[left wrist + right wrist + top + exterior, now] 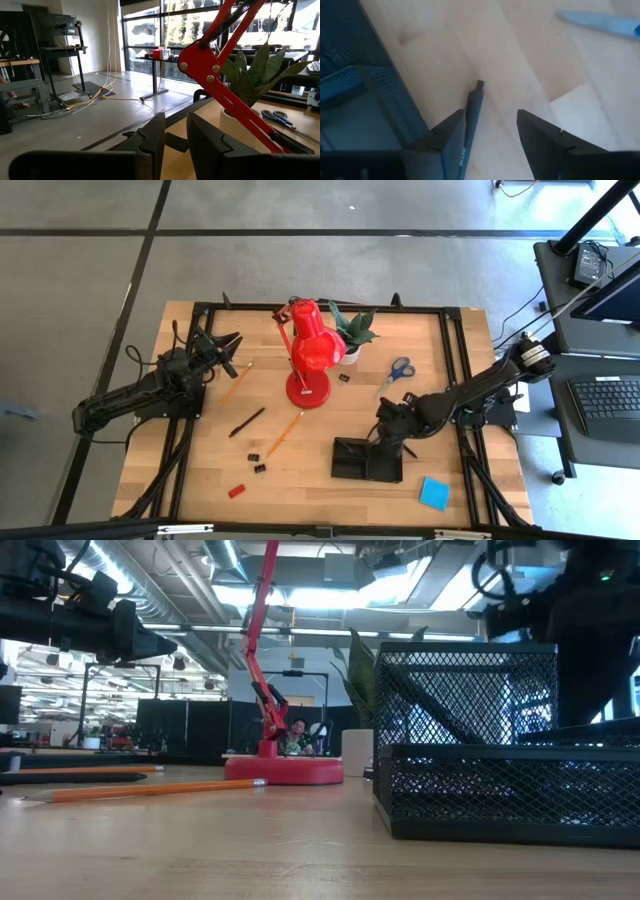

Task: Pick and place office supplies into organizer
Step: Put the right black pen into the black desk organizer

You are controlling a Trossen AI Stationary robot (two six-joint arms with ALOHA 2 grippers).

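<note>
right end effector (487,132) low over desk (300,470), fingers parted, gripping nothing | black pen (472,112) flat on desk, below one finger, long axis pointing forward | organizer (367,459) just beside | left end effector (225,352) far, part open, empty
</note>
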